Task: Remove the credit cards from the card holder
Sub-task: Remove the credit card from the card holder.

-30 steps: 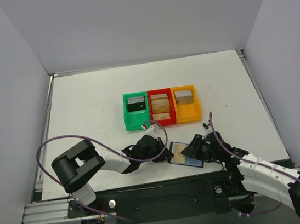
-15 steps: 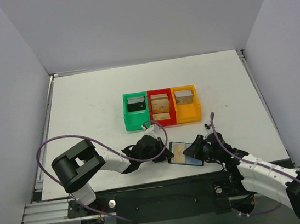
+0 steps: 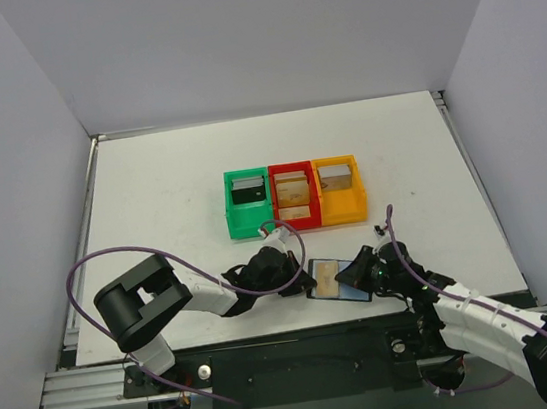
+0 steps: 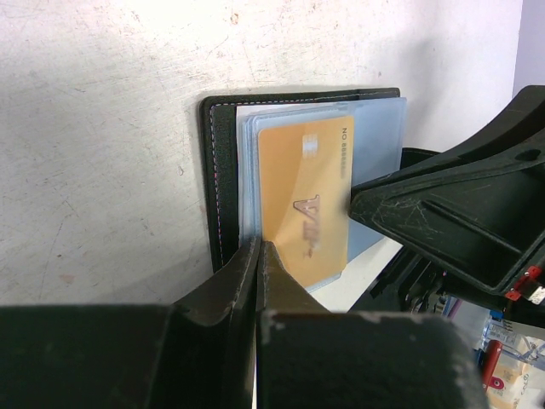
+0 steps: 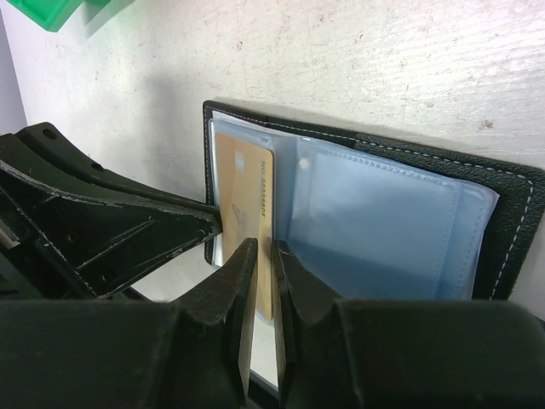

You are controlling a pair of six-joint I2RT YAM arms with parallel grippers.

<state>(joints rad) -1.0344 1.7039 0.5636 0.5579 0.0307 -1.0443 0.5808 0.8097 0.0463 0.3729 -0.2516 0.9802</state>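
Pinching card holder edge, left end effector; right end effector gripping card.

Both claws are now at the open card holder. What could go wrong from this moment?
The left claw clamps the card holder right at the gold card; if it pinches the card too, pulling may drag the holder. The right claw holds only the card's edge and may slip. Both claws sit very close and could collide.
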